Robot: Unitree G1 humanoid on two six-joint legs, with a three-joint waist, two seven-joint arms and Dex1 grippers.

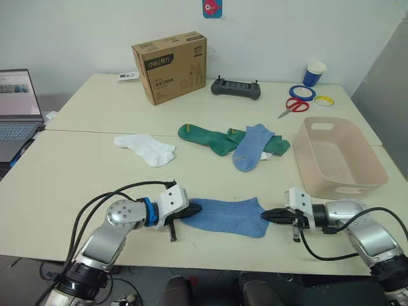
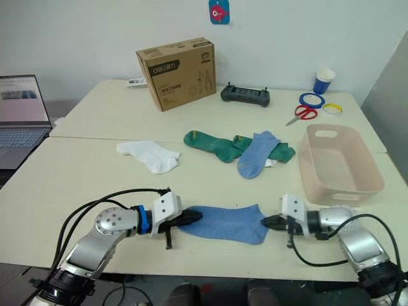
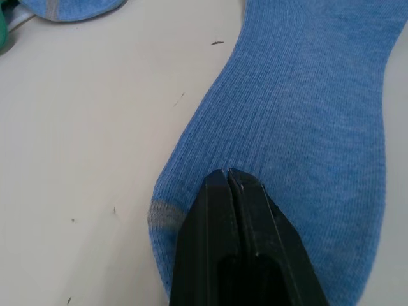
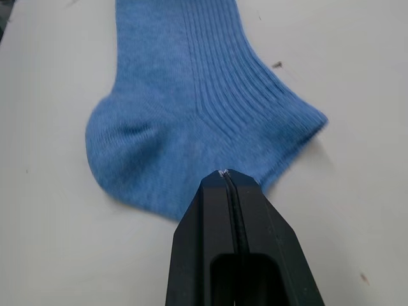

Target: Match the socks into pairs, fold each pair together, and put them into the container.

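Flat light-blue knitted ankle sock [image 1: 229, 217] near pale pink rectangular plastic tub [image 1: 319, 167], left gripper [image 1: 194, 209] clamped on its toe, right gripper [image 1: 266, 217] clamped on its cuff.

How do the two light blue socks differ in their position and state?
The near blue sock lies flat alone, stretched between the left tool and right tool, both shut on it. The far blue sock lies untouched, overlapping the green socks. Same colour.

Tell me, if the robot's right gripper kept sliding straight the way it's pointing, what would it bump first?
Probably the light blue sock. The right gripper, fingers shut, points along the table at the sock's cuff end and is already at its edge. Farther along that line sits the left gripper.
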